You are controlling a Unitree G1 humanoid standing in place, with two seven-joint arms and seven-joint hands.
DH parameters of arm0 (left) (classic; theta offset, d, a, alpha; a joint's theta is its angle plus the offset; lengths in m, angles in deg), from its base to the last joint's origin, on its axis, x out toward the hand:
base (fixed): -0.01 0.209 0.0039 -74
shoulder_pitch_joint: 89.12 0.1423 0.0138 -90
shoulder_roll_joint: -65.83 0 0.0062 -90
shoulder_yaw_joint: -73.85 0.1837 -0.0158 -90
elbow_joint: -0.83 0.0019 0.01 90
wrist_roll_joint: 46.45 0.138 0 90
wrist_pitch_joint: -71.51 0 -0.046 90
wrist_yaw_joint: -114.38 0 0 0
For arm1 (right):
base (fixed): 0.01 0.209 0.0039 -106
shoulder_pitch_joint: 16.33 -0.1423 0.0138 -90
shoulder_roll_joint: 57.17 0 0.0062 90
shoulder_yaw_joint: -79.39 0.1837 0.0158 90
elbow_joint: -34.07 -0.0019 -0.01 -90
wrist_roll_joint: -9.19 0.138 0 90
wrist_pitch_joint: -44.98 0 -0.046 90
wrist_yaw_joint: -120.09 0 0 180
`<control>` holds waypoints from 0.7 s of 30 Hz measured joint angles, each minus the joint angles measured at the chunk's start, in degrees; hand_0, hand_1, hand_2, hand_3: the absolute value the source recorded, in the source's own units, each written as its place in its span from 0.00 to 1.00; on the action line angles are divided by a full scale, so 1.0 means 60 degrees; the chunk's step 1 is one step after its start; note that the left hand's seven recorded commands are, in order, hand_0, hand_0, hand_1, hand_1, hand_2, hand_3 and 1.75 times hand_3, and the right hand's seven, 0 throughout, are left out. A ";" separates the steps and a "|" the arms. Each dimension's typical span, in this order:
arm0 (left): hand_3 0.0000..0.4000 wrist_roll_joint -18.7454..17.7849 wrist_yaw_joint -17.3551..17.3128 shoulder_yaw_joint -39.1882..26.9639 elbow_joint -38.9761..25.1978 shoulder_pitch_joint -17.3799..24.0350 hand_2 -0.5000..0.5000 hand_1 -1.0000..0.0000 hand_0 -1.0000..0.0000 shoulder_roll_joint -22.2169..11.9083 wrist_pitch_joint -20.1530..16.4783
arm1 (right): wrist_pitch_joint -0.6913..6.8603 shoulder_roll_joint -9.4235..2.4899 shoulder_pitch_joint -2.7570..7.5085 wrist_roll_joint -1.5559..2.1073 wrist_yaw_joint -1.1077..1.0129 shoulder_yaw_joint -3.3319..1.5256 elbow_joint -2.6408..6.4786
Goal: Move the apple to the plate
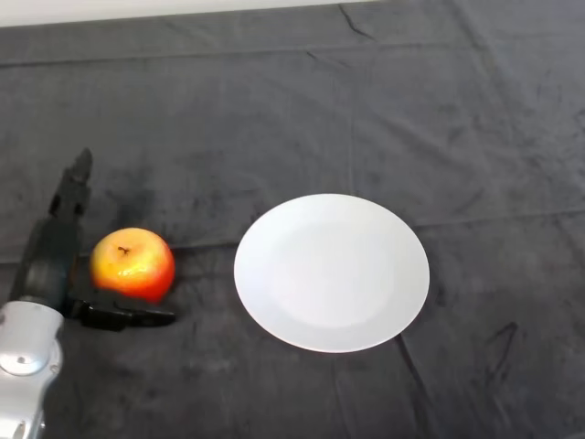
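A red and yellow apple (132,263) sits on the dark cloth at the left, stem up. A white round plate (331,272) lies to its right, with nothing on it and a small gap between the two. My left hand (53,256) is right beside the apple on its left. Its fingers reach straight up along the apple's far left side, and the thumb lies along the cloth under the apple's near side. The hand is open around the apple without closing on it.
The dark wrinkled cloth (366,110) covers the whole table. A pale strip of the background shows along the top edge.
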State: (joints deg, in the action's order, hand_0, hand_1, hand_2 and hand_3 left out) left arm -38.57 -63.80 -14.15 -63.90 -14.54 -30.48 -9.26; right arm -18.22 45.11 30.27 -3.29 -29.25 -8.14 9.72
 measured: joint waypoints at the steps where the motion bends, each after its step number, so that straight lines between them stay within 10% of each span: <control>1: 0.01 -0.0001 -0.0052 0.0013 0.0022 -0.0025 0.51 0.99 1.00 0.0000 0.0001 | 0.0000 0.0000 0.0000 0.0000 0.0000 -0.0001 0.0000; 2: 0.31 -0.0006 -0.0073 0.0035 0.0063 -0.0058 0.56 0.69 0.82 0.0000 0.0002 | 0.0000 0.0000 0.0000 0.0000 0.0000 0.0000 -0.0001; 4: 1.00 -0.0009 -0.0111 0.0083 0.0166 -0.0150 0.50 0.00 0.00 -0.0002 0.0004 | 0.0001 0.0000 0.0001 0.0000 0.0000 0.0001 -0.0001; 21: 1.00 0.0015 -0.0284 0.0376 0.0053 -0.0273 0.50 0.00 0.00 -0.0004 -0.0205 | 0.0001 0.0000 0.0001 -0.0001 0.0000 0.0001 -0.0013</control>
State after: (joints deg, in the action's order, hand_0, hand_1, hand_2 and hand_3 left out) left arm -38.47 -65.50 -11.90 -63.58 -16.17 -30.50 -10.49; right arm -18.22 45.11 30.28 -3.30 -29.25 -8.13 9.64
